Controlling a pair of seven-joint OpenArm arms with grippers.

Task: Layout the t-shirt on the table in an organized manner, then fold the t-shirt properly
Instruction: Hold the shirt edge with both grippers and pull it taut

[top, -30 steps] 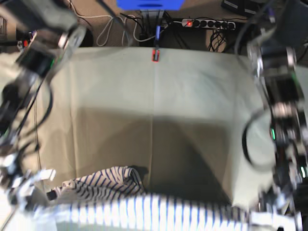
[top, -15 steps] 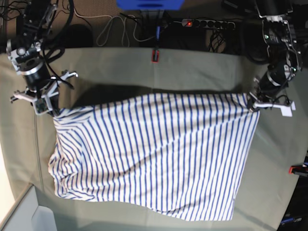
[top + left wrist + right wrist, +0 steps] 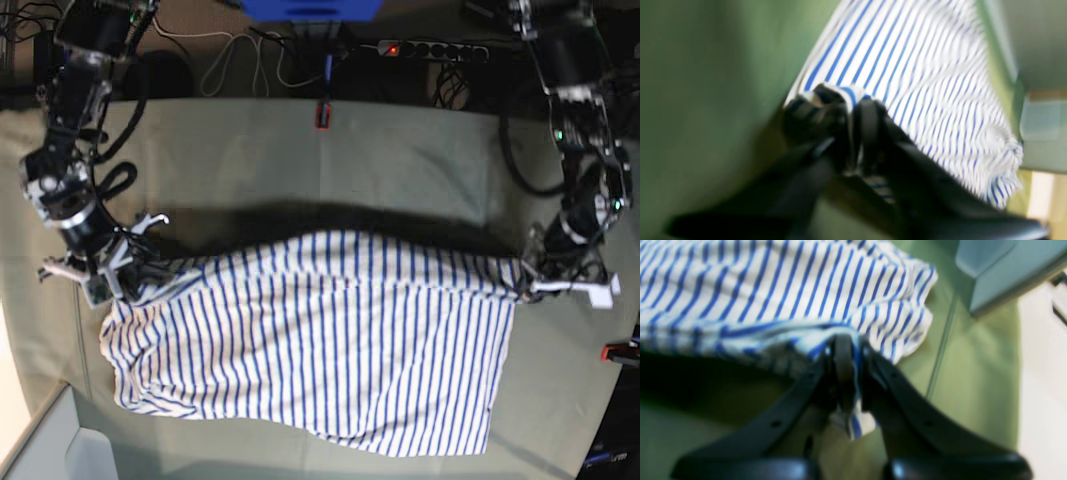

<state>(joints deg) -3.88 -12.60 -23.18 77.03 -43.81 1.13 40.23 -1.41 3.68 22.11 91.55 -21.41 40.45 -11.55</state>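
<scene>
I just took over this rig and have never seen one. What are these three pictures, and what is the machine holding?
It is a robot with two arms. The base view looks down on the table, where a striped shirt lies spread. The other two views come from cameras on the wrists. The right tool is shut on one corner of the shirt. The left tool has the opposite corner between its fingers, though that picture is too blurred to tell if it grips. In the base view the left arm appears on the right.
</scene>
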